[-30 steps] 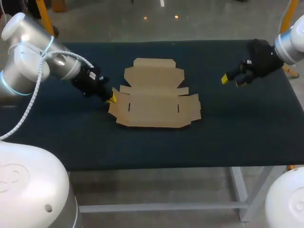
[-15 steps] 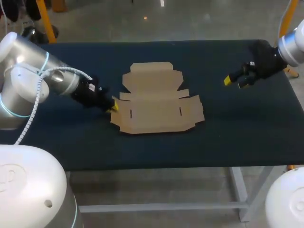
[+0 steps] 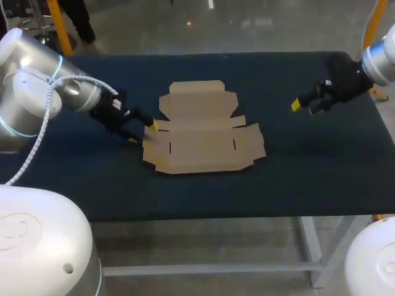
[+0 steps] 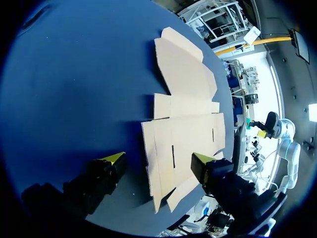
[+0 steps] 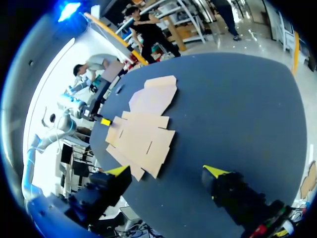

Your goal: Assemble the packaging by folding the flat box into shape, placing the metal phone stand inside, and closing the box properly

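Note:
The flat brown cardboard box (image 3: 203, 126) lies unfolded in the middle of the dark table (image 3: 296, 166). My left gripper (image 3: 142, 132) is at the box's left edge, open, one yellow tip over the left flap and the other off the cardboard. In the left wrist view the box (image 4: 183, 124) stretches ahead, and its near edge lies between the spread fingers of that gripper (image 4: 158, 158). My right gripper (image 3: 305, 105) hangs open above the table's right part, well clear of the box (image 5: 143, 129), with nothing between its fingers (image 5: 166, 171). No metal phone stand is in view.
Bare dark table surrounds the box on all sides. The table's front edge (image 3: 216, 217) runs below the box, and its right end (image 3: 381, 123) lies past my right gripper.
My left gripper has gone from shut on the box's left flap to wide open and let it go. The box has shifted slightly toward the table's front edge. The right arm has hardly moved.

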Available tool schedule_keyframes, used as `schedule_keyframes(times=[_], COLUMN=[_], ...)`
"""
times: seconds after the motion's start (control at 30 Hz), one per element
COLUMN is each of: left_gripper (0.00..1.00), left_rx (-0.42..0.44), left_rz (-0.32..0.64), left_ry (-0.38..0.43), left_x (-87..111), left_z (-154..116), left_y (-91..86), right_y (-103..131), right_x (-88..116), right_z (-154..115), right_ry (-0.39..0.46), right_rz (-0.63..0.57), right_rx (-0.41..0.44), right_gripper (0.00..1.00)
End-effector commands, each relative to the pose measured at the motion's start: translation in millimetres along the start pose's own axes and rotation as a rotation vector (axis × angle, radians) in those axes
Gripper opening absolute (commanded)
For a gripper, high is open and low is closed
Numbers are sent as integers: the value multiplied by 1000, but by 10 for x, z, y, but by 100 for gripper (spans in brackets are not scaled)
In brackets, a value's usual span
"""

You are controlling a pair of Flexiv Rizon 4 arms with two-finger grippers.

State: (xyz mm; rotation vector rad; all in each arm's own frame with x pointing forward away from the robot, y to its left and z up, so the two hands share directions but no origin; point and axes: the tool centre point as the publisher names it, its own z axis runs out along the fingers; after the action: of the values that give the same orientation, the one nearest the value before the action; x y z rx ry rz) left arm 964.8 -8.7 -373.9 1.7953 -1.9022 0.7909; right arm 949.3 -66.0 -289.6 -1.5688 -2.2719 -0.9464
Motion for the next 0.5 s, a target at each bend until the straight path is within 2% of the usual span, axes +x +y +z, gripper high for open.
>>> schedule_keyframes(times=[0.03,0.07,0.1,0.17,0.23,0.3,0.33,0.5], left_gripper=[100,99,87,57,42,17,0,0], left_rx=[-137,-145,-154,-171,-181,-187,-190,-200], left_rz=[6,6,8,13,20,20,19,17], left_ry=[16,21,26,24,25,23,19,5], left_x=[-77,-79,-79,-74,-63,-59,-59,-56], left_z=[56,65,75,101,134,155,166,210], left_y=[-162,-168,-172,-173,-161,-153,-148,-93], right_y=[35,36,37,39,44,46,47,48], right_x=[-35,-36,-36,-38,-41,-42,-42,-38], right_z=[10,11,11,11,13,15,16,23], right_ry=[10,9,8,6,5,4,4,3], right_rz=[1,1,2,4,6,8,8,8], right_rx=[11,12,12,12,13,13,14,17], right_gripper=[100,100,100,100,100,100,100,100])
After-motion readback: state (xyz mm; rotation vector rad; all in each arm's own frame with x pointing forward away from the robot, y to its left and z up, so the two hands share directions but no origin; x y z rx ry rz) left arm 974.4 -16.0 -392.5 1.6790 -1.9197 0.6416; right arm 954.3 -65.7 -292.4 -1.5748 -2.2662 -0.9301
